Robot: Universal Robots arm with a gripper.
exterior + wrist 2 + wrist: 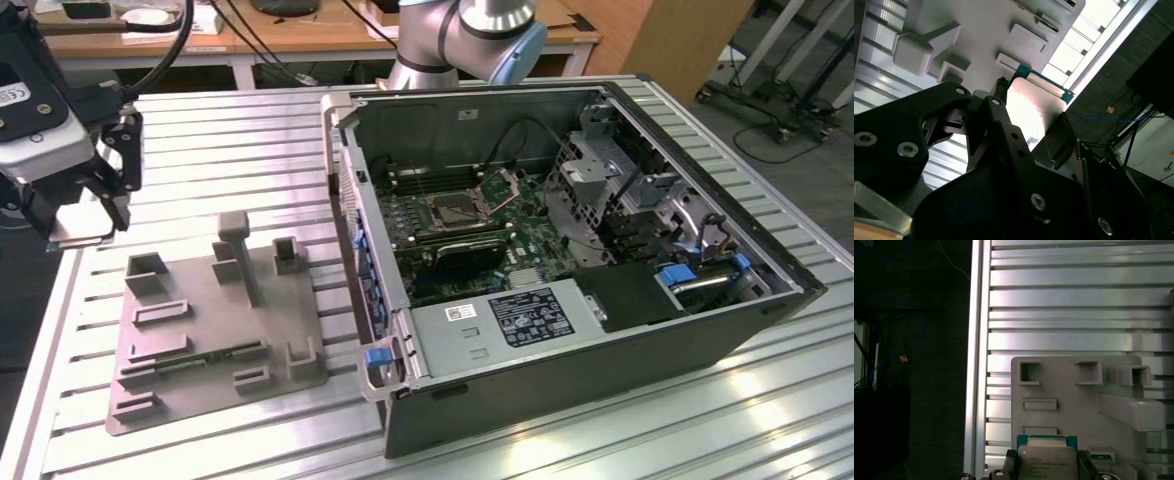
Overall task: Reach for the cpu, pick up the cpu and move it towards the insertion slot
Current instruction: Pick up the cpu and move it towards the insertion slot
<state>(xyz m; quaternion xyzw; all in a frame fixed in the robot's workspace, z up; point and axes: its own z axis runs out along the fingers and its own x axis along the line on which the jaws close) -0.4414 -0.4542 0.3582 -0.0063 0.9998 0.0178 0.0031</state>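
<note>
Black gripper (1029, 125) fingers (999, 120) clamp the cpu (1034, 105) by its edges, held up near the grey tray (200, 340), well apart from the insertion slot (451, 210) inside the open computer case (561, 380).

Table (240, 140) lies open — case wall (350, 230) stands before the insertion slot (454, 210).

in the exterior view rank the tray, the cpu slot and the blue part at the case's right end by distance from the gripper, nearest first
1. tray: on the table at the exterior view's left, right by the gripper, which is shut on the cpu.
2. slot: inside the case, mid-picture.
3. blue part: at the case's end on the exterior view's right.
</note>
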